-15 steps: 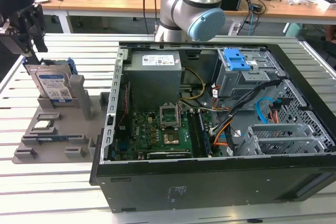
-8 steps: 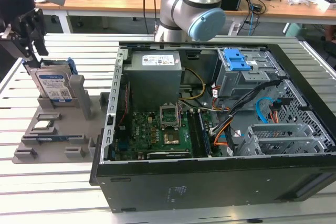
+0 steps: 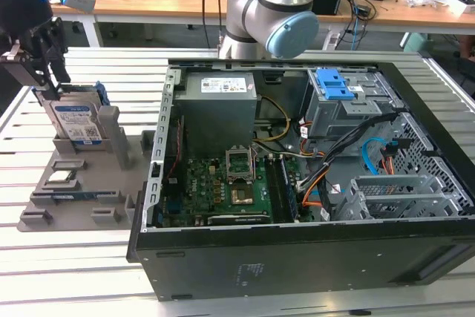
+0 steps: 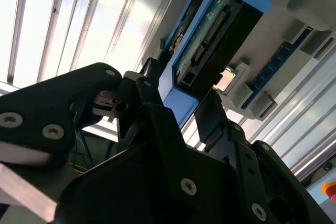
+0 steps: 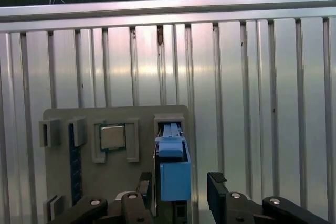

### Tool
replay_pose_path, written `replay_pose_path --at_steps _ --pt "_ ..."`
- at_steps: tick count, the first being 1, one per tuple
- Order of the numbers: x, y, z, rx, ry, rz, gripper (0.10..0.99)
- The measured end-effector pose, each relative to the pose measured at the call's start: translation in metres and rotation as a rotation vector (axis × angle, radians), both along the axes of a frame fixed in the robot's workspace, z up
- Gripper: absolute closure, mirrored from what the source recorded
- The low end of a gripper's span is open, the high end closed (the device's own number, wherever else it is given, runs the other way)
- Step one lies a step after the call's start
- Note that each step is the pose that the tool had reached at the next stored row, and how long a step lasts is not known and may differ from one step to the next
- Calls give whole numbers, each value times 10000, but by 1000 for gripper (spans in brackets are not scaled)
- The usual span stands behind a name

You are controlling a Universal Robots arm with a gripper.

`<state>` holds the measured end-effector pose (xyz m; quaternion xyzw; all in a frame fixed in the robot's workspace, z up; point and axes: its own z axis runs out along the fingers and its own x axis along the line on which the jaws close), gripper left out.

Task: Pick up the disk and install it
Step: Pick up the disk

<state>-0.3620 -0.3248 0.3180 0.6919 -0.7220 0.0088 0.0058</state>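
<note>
Black fingers point(image 5: 217, 183) of the gripper point(image 5: 180, 184) stand spread wide, one on each side of the disk point(image 5: 174, 174), straddling its blue-framed upper end. One finger sits just beside the frame and the other stands a little apart; whether either touches it cannot be told, and nothing is clamped. The disk stands on edge in a slot of the grey holder point(image 5: 121, 116), which lies on the slatted metal table point(image 5: 262, 103). A small square chip point(image 5: 112, 137) rests in a neighbouring pocket of the holder, near the disk. An open computer case point(image 3: 297, 265) lies on the table just beside the holder, on the exterior view's right.
</note>
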Motion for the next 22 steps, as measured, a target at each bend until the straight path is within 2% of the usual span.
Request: replay_pose_path --at_steps 15,22 --pt "0 0 -56 0 -1 40 545" --pt "0 -5 -126 0 0 194 545"
